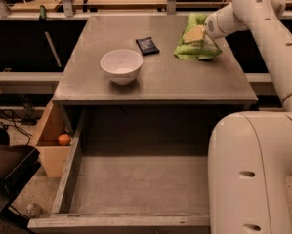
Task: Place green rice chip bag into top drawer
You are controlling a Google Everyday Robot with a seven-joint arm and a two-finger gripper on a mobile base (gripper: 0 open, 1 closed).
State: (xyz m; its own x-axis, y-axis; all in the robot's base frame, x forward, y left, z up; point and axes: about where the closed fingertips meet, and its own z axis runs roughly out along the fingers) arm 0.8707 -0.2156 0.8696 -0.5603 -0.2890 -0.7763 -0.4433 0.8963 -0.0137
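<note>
Lime-green and glossy, the wrinkled rice chip bag (197, 50) lies at the far right of the grey cabinet top (155, 84), beside a small dark blue packet (147, 45). Our gripper (194, 34) is at the bag's middle; whether it grips we cannot tell. We judge this the grasping step. Next we need a secure lift, then a carry forward and down into the wide grey wooden drawer (135, 184), which stands open.
</note>
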